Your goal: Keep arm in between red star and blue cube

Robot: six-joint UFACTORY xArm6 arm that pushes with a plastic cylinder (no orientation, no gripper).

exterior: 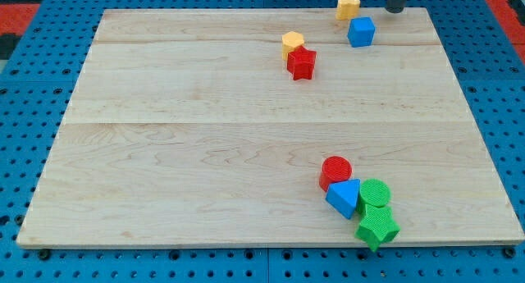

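Observation:
The red star [302, 62] lies on the wooden board in the upper middle, touching a yellow block [292, 43] just above and left of it. The blue cube [361, 31] sits to the star's upper right, apart from it, with a yellow block [348, 6] just above it at the board's top edge. My tip [396, 8] is a dark rod end at the view's top, to the upper right of the blue cube, outside the gap between star and cube.
A cluster lies at the lower right: a red cylinder [335, 171], a blue triangular block [344, 198], a green cylinder [375, 193] and a green star-like block [377, 227]. The wooden board [180, 160] rests on a blue pegboard.

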